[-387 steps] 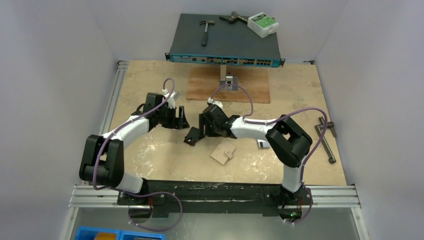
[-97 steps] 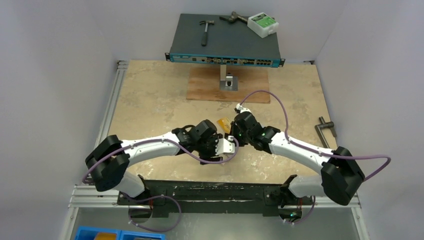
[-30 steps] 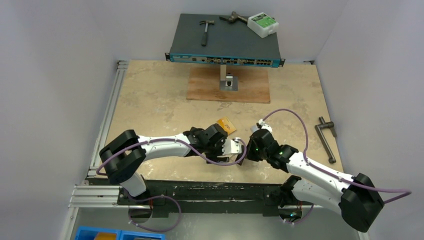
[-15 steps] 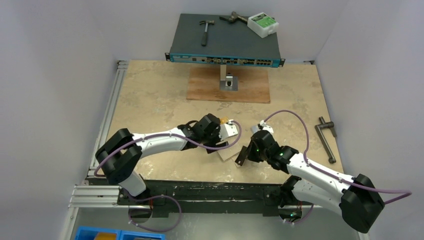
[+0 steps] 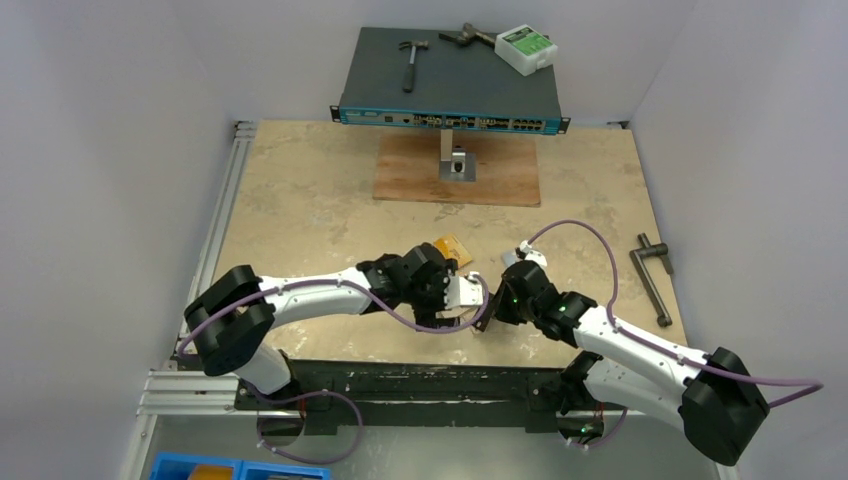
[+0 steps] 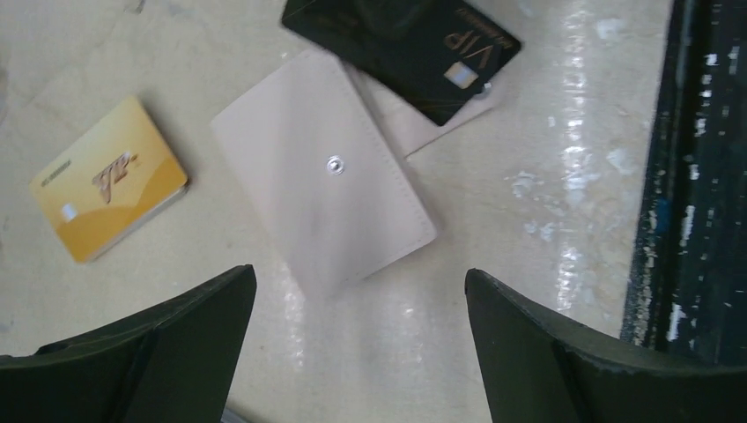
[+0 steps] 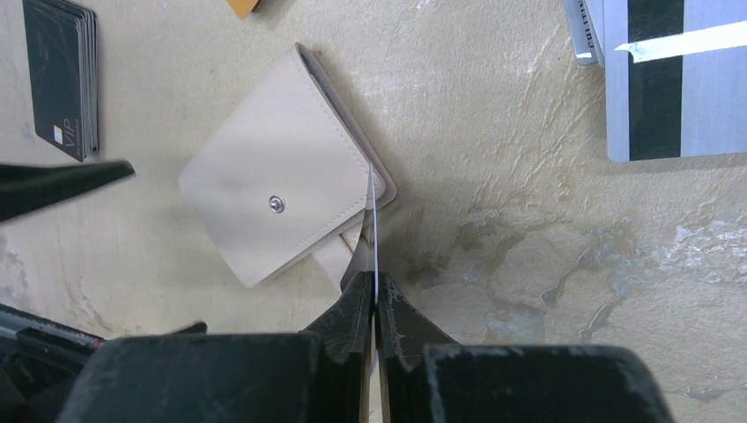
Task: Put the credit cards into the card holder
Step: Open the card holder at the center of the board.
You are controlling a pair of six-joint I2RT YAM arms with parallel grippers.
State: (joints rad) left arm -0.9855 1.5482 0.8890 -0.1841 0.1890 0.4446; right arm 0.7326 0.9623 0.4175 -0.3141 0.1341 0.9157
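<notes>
**Top view:** I have both arms reaching in over the table (image 5: 300, 200) near its front edge. The left gripper (image 5: 457, 297) and right gripper (image 5: 489, 312) are almost nose to nose, and what lies under them is hidden. An orange card (image 5: 452, 247) lies just behind the left one.

**Left wrist:** My left jaws stand wide and empty above the holder (image 6: 326, 172), which is folded shut and flat with its snap (image 6: 334, 164) up. The orange card sits to one side, apart from it. A black card (image 6: 405, 48) reaches over the tab (image 6: 418, 132) on the far side.

**Right wrist:** The right jaws are clenched on what I judge to be that black card (image 7: 373, 211), seen edge-on as a thin pale line. Its tip meets the holder's edge where the layers show. A black stack (image 7: 62, 79) and grey cards (image 7: 669, 79) lie well apart from the holder.

**Handling:** The cards look light, stiff and slick. A pinch on one short end leaves the rest free to slide into a pocket. The holder looks soft and light, so I expect it to skid or stay folded under a push. The left gripper should pin it, or lift the top flap at that layered edge.
</notes>
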